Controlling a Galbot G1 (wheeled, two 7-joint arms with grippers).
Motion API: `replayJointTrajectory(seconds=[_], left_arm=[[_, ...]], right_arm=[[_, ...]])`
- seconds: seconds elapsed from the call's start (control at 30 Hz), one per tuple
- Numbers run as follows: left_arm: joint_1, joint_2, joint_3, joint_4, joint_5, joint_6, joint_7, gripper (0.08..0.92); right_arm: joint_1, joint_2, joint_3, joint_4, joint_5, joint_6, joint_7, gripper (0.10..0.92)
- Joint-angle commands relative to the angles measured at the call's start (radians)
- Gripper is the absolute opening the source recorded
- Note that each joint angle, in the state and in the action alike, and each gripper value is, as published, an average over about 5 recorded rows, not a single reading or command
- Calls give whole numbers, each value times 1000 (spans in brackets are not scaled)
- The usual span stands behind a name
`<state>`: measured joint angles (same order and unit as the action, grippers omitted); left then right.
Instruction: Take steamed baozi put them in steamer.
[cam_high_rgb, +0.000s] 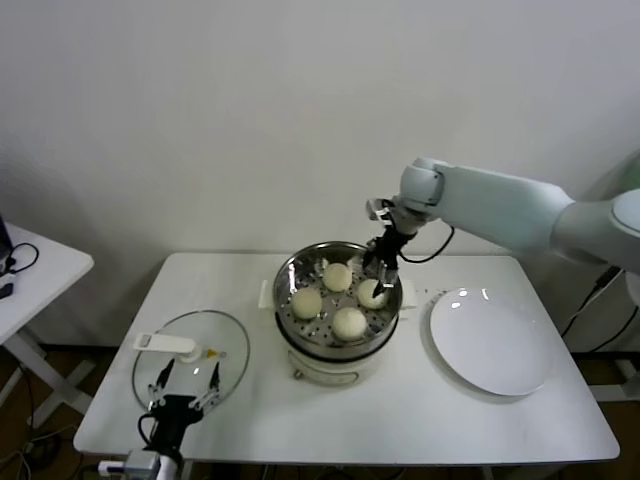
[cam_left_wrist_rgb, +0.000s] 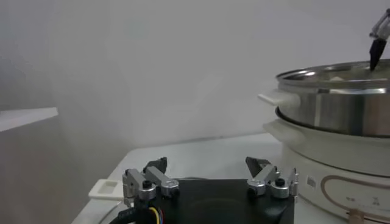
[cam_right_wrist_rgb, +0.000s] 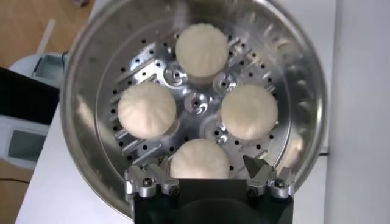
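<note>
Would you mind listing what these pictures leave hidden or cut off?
- Head view: the baozi under the right gripper is partly covered by its fingers.
- Right wrist view: that baozi's near side sits behind the gripper body.
- Left wrist view: the steamer wall hides all buns; the frame edge cuts it.

A white rectangular table (cam_high_rgb: 420, 420) carries all the items. At its middle stands a cream-white electric pot base (cam_high_rgb: 330, 368), with the steamer (cam_high_rgb: 300, 275) seated on top of it. On the robot's left part of the table a flat glass lid (cam_high_rgb: 190, 365) with a white handle (cam_high_rgb: 165, 344) lies flat, near the front edge. On the robot's right part a round white plate (cam_high_rgb: 490, 342) rests on the surface, just beside the pot base and apart from it. A second, smaller white table (cam_high_rgb: 40, 265) stands separately at the far left.
</note>
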<state>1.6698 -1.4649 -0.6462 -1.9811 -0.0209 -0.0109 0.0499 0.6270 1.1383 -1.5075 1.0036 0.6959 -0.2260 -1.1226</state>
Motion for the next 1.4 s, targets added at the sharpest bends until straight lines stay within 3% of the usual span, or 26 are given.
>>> replayJointTrajectory(seconds=[0.03,0.53,0.87,1.1,1.4], left_arm=[[-31,3,1,1,3,16,0,823],[-33,2,-7,-1,-2,17,-2,823],[-43,-13,-2,-20,16,16,-9,823],[-29,-18,-9,-20,17,1,-13,823],[-24,-26,-13,-23,14,-7,-15,823]], right_arm=[[91,-153,51,149,70,4,31,823],[-95,-617,283,512,24,-1,345,823],[-690,-813,914,640,-47,52,521,823],[-1201,-769,1429,703,-86,99,619,823],[-1667,-510,1885,748,-189,194,697,823]])
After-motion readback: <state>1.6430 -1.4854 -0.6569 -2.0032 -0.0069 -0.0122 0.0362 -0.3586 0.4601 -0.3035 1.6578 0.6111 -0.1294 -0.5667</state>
